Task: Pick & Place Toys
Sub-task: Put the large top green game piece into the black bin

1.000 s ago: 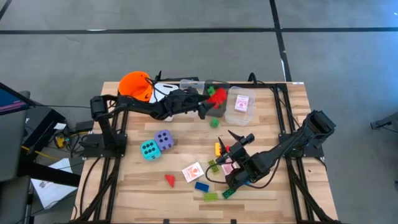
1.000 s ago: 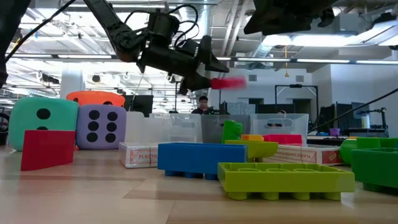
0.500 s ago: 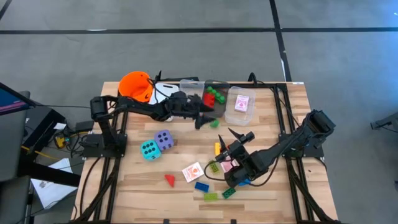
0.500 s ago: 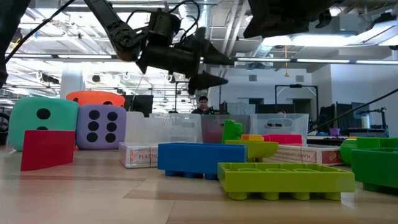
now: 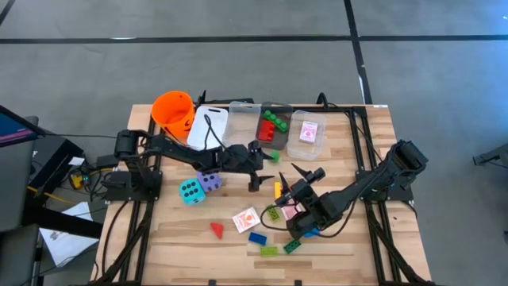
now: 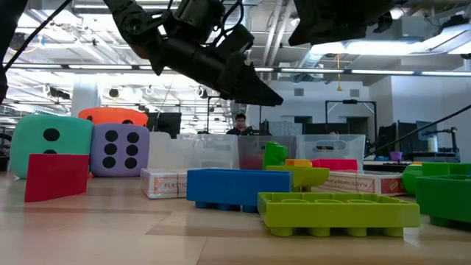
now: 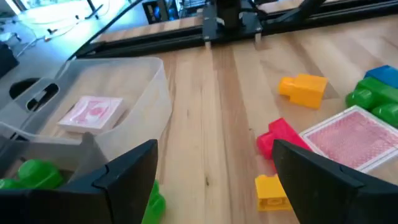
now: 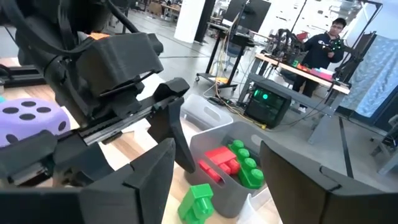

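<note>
Your left gripper [image 5: 264, 178] hangs mid-counter w/ fingers spread, empty (red brick [image 5: 266, 128] sits in bin); right gripper [image 5: 300, 176] fingers apart, empty.

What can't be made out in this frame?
- High view: the right gripper covers bricks beside the yellow plastic brick; their number is hidden.
- Low view: the clear plastic bin is blocked by the blue plastic brick; contents unclear.
- Left wrist view: the red-backed playing card is cut off at the edge.

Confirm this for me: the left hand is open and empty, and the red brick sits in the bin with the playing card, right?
Not quite. The left hand is open and empty, but the red brick sits in the middle bin with green bricks, as the high view shows.
</note>
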`<state>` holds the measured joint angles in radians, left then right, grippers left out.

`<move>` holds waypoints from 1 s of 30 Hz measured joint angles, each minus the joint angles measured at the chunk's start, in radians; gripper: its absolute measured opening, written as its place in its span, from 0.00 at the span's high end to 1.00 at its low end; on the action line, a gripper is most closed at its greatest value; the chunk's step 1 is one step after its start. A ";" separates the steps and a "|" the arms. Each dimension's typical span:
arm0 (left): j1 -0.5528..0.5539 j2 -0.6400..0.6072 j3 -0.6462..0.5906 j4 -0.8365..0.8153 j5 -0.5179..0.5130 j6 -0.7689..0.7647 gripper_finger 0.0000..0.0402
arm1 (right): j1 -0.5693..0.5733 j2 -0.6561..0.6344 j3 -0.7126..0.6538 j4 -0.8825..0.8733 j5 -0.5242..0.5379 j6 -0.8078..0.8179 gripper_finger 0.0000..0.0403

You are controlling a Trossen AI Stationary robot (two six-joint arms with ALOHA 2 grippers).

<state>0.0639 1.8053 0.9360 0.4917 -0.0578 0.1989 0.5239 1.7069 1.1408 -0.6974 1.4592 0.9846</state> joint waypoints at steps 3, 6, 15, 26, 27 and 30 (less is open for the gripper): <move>0.002 0.000 0.000 -0.034 -0.006 -0.002 0.23 | -0.001 0.000 0.000 -0.010 -0.023 0.000 0.42; 0.013 0.000 0.000 -0.076 -0.018 -0.002 0.23 | -0.001 0.000 0.000 -0.011 -0.027 0.000 0.42; 0.051 0.000 0.000 -0.119 -0.024 -0.003 0.23 | -0.001 0.000 0.000 -0.010 -0.054 0.004 0.42; 0.113 0.054 0.000 -0.106 -0.012 -0.073 0.23 | -0.001 0.000 0.000 -0.006 -0.080 0.037 0.42; 0.117 0.074 -0.001 -0.091 -0.010 -0.076 0.23 | -0.001 0.000 0.000 -0.006 -0.080 0.037 0.42; 0.121 0.128 -0.001 -0.023 -0.006 -0.074 0.23 | -0.001 0.000 0.000 -0.006 -0.081 0.037 0.42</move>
<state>0.1846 1.9336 0.9352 0.4687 -0.0643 0.1244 0.5228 1.7069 1.1408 -0.7033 1.3785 1.0218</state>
